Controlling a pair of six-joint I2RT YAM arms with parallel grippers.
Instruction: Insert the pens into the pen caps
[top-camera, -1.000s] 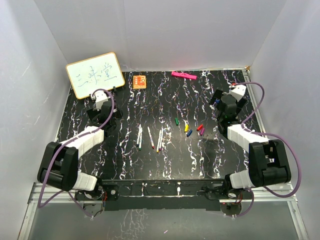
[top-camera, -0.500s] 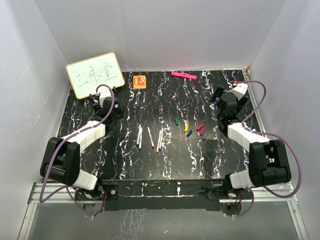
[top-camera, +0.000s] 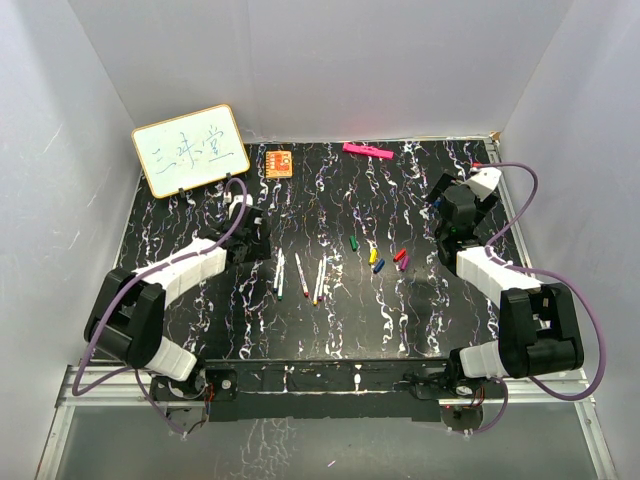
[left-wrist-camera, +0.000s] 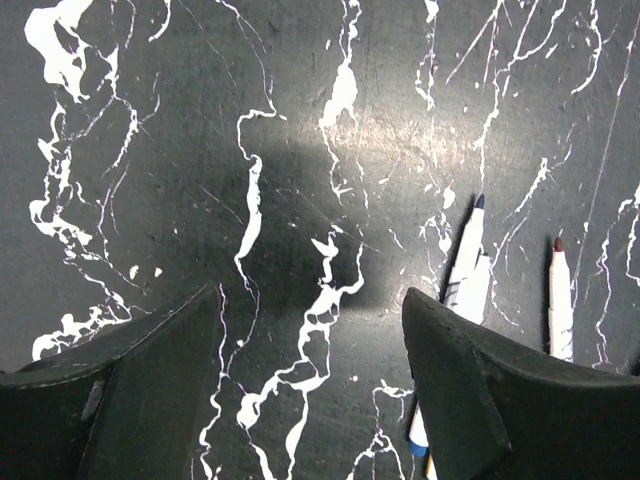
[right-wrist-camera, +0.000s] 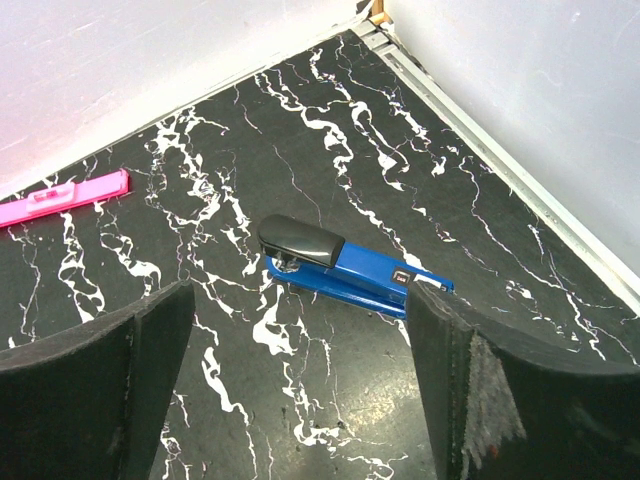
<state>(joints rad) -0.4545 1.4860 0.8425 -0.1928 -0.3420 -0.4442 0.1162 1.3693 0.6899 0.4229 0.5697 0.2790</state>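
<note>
Several white pens (top-camera: 300, 275) lie side by side at the table's middle. Several small caps lie to their right: green (top-camera: 354, 242), yellow (top-camera: 373, 255), blue (top-camera: 378, 266), red (top-camera: 399, 254), purple (top-camera: 404, 263). My left gripper (top-camera: 262, 238) is open and empty, just left of the pens. In the left wrist view (left-wrist-camera: 310, 295) a blue-tipped pen (left-wrist-camera: 465, 262) lies partly under its right finger and a dark-red-tipped pen (left-wrist-camera: 560, 305) lies further right. My right gripper (top-camera: 440, 200) is open and empty at the back right, right of the caps; it also shows in the right wrist view (right-wrist-camera: 300, 290).
A blue stapler (right-wrist-camera: 350, 270) lies just ahead of the right gripper. A flat pink bar (top-camera: 366, 151) lies at the back edge and also shows in the right wrist view (right-wrist-camera: 60, 197). A whiteboard (top-camera: 190, 150) leans at the back left. An orange card (top-camera: 279, 162) lies beside it.
My left arm has swung right from in front of the whiteboard to just beside the pens. The right arm has barely moved.
</note>
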